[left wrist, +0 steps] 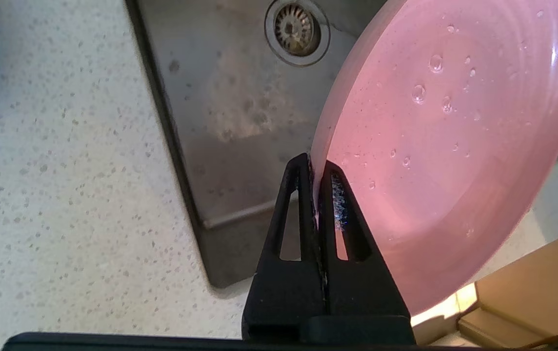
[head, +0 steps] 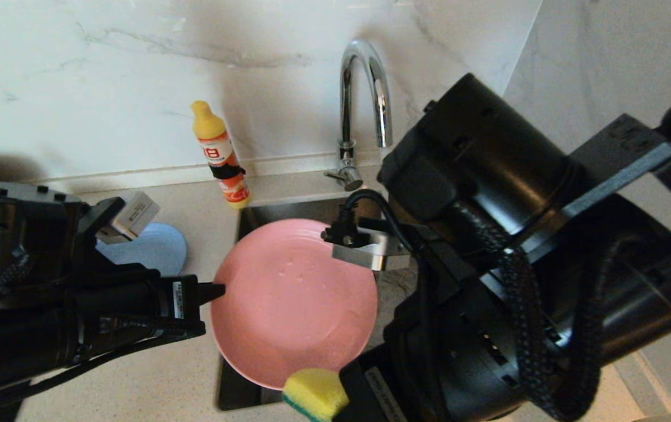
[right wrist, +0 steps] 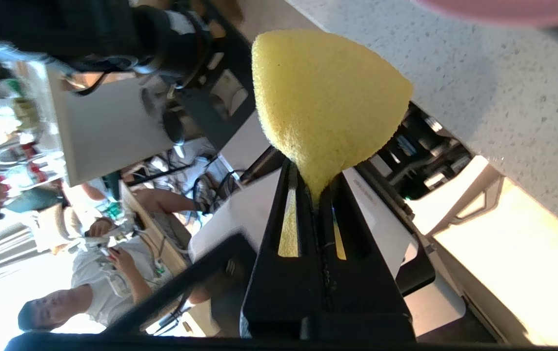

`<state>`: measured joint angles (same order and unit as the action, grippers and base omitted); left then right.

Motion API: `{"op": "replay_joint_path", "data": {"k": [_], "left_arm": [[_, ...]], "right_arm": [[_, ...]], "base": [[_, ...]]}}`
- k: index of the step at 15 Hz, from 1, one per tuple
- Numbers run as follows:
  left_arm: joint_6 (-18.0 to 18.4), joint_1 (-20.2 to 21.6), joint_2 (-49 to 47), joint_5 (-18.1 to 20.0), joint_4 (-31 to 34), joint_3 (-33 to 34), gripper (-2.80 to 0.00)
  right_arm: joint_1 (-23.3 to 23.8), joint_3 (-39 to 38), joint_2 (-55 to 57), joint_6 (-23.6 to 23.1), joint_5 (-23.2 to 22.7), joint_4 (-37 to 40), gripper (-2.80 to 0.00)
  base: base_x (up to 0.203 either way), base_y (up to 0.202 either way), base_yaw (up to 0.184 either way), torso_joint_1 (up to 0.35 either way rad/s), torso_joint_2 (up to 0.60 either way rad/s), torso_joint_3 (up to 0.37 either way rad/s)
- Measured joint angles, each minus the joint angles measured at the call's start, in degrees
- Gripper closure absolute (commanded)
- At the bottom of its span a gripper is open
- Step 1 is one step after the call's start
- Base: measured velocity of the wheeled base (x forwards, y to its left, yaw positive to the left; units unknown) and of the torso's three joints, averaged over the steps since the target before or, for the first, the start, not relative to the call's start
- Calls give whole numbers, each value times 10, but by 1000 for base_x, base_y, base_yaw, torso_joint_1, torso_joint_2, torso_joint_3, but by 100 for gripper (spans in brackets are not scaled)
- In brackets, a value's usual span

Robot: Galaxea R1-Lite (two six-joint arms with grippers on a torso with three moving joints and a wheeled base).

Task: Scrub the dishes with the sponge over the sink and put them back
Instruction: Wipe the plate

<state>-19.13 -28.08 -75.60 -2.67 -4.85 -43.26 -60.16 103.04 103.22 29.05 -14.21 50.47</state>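
Observation:
A large salmon-pink plate (head: 293, 302) hangs over the steel sink (head: 288, 210), wet with droplets. My left gripper (head: 218, 290) is shut on the plate's left rim; in the left wrist view the plate (left wrist: 449, 146) stands tilted on edge in that gripper (left wrist: 315, 165) above the sink (left wrist: 230, 112) and its drain strainer (left wrist: 297, 30). The yellow sponge (head: 315, 394) with a green layer sits at the plate's near edge, pinched in my right gripper (right wrist: 314, 183). In the right wrist view the sponge (right wrist: 323, 97) bulges out past the fingertips. A grey-blue plate (head: 156, 249) lies on the counter left of the sink.
A yellow and orange detergent bottle (head: 221, 155) stands at the sink's back left corner. The chrome gooseneck tap (head: 362, 111) rises behind the sink. The speckled counter (head: 153, 375) surrounds the basin, and my right arm's bulk (head: 523, 281) covers the sink's right side.

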Motion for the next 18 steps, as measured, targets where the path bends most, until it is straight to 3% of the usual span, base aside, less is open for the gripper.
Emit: {"op": "replay_joint_path", "data": {"k": [6,18], "left_arm": [[23,-30,9,1,-26,14,0],[53,-66,16,1,-78,76,0]], "right_arm": [[-4,73,84,4,21,38,0],[-5,79,143,6,41,28,0]], "base": [[0,0,0,0,0,0],[0,0,0,0,0,0]]}}
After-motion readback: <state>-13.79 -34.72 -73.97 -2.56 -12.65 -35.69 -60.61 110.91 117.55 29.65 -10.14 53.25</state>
